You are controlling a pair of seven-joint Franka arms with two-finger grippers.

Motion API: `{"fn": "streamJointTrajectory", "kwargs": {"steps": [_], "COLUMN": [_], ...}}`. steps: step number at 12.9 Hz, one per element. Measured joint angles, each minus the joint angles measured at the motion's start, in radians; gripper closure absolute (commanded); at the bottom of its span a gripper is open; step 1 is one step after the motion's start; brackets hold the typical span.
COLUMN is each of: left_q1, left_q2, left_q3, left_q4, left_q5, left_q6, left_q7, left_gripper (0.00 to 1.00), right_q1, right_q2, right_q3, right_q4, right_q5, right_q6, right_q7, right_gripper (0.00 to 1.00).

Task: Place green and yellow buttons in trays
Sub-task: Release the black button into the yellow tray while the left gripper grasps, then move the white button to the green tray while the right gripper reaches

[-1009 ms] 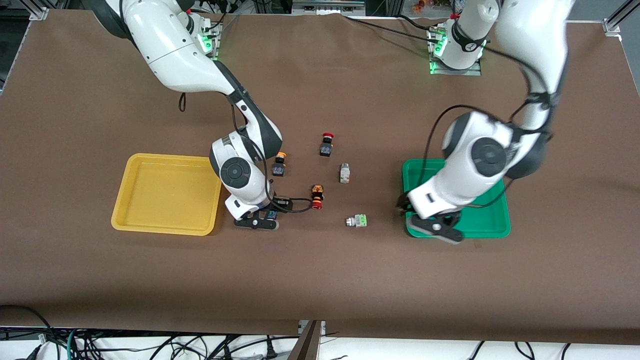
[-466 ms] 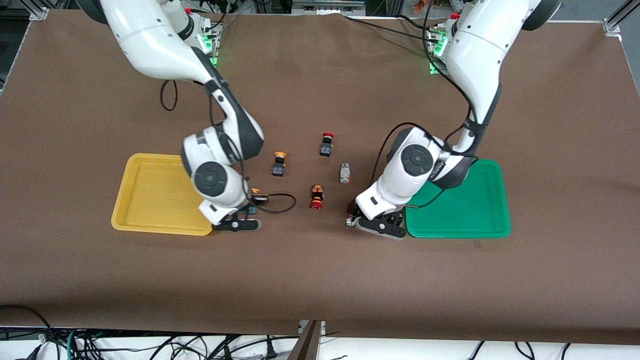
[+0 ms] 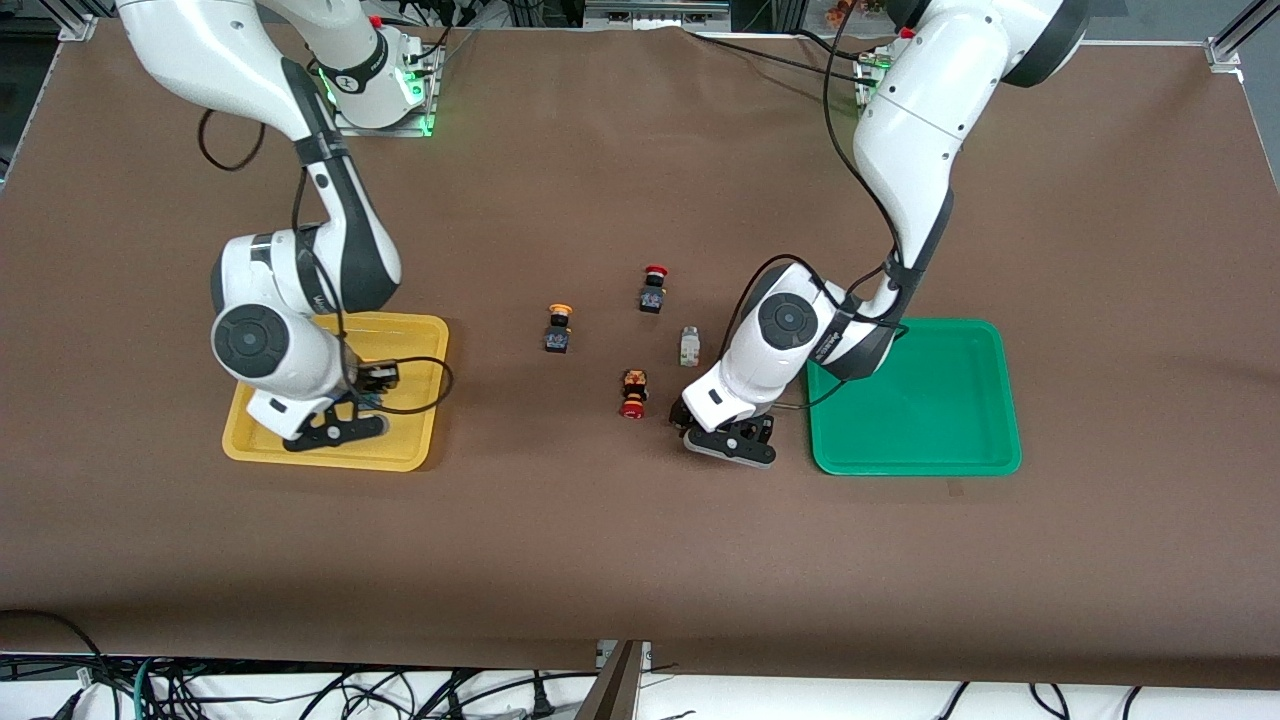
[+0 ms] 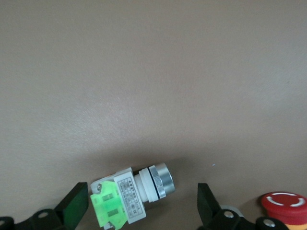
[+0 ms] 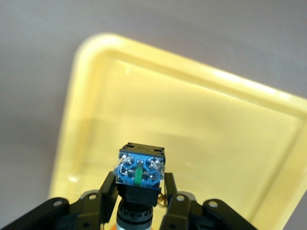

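While my right gripper (image 5: pixel 140 201) hangs over the yellow tray (image 3: pixel 410 440), its fingers (image 5: pixel 106 189) clamp a black-bodied button (image 5: pixel 139 167) by the sides. My left gripper (image 4: pixel 139 211) sits low over the table, spread wide around a whitish-grey and green button (image 4: pixel 129 196) lying on its side, touching neither finger. At three o'clock from it in the front view lies the green tray (image 3: pixel 960 460).

A brown cloth (image 3: pixel 640 560) covers the whole table under even light. Tangled black cables (image 3: pixel 300 690) lie along its near edge, and aluminium frame rails (image 3: pixel 1235 35) stand at its corners.
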Motion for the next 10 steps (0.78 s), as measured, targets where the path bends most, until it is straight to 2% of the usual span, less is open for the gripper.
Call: {"fn": "streamJointTrajectory", "kwargs": {"steps": [2, 3, 6, 8, 10], "left_q1": [-0.004, -0.005, -0.005, -0.005, -0.005], "left_q2": [0.013, 0.015, 0.016, 0.016, 0.016], "left_q3": [0.0, 0.0, 0.003, 0.017, 0.026], "left_q4": [0.0, 0.0, 0.0, 0.001, 0.004], "left_q5": [0.028, 0.031, 0.032, 0.037, 0.042], "left_q6": [0.006, 0.006, 0.006, 0.007, 0.009], "left_q7": [-0.017, -0.021, -0.024, -0.024, -0.024], "left_gripper": [0.0, 0.0, 0.02, 0.29, 0.3], "right_q1": [-0.005, -0.007, -0.001, 0.02, 0.074], "right_q2": [-0.013, -0.014, -0.035, -0.056, -0.057], "right_q3": [-0.02, -0.02, 0.001, 0.07, 0.16], "right_q4": [-0.126, -0.15, -0.138, -0.104, -0.089], "right_q5": [0.0, 0.001, 0.058, 0.103, 0.109], "right_q6": [0.12, 0.137, 0.095, 0.045, 0.044], "right_q7": [-0.019, -0.019, 0.002, 0.128, 0.358], "right_gripper": [0.16, 0.11, 0.09, 0.09, 0.09]}}
